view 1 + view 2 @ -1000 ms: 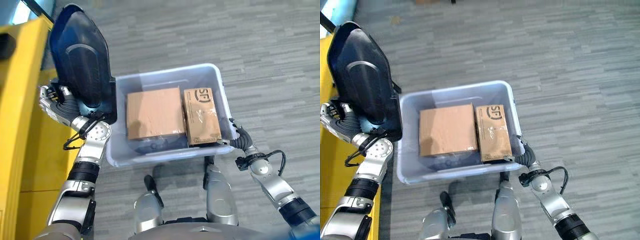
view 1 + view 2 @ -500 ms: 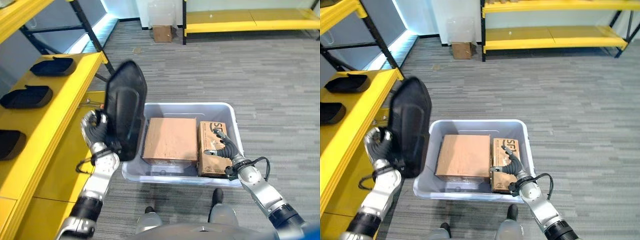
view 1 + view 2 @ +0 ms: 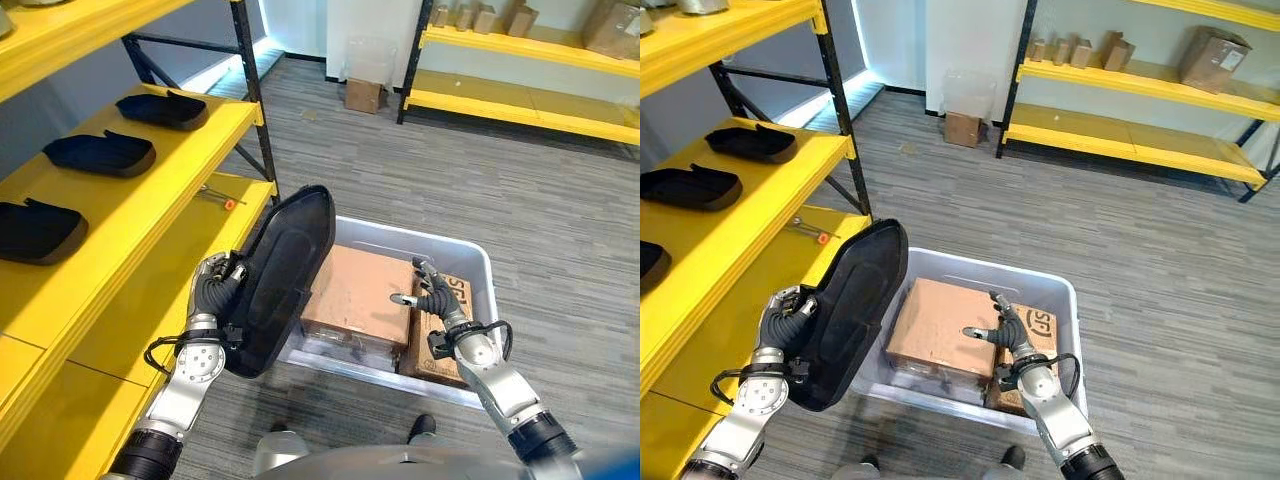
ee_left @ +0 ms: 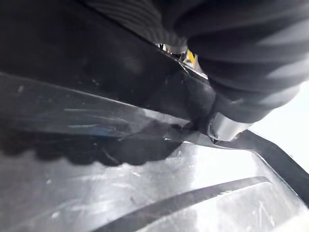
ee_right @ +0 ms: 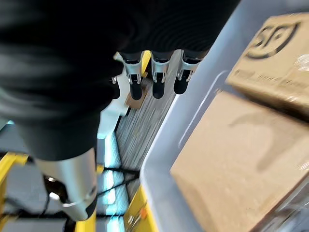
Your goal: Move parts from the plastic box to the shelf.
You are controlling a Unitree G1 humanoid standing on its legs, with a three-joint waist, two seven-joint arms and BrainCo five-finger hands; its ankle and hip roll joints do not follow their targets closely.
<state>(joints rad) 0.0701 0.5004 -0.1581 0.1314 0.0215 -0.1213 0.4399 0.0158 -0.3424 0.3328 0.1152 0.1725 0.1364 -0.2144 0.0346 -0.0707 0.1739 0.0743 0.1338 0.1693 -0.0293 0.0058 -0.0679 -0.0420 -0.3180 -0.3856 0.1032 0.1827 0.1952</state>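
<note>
**While the left hand has the part, the shelf is off to its left**

Since the left hand [image 3: 212,292] is curled round the edge of the big black part [image 3: 280,275], that's the one doing the job here. Its wrist view shows the dark moulded surface right up against the hand, so the hold looks tight. The part is tilted, long axis running from low near the hand up and away toward the plastic box [image 3: 480,275], and it hangs between the box's left wall and the yellow shelf [image 3: 150,195].

What matters for the next move, I reckon: the shelf lies to the robot's left of the hand, while the bulk of the part leans the other way, over the box rim. So the part probably has to swing leftward and flatten out to go on the shelf board. Three similar black parts [image 3: 100,152] already lie flat there in a row, with what looks like free board nearer the robot's end.

The right hand [image 3: 432,292] hovers over the box with fingers loose and spread, holding nothing, just above the two cardboard boxes [image 3: 355,290] inside. It's well apart from the shelf, so the left arm is clearly nearer.
</note>
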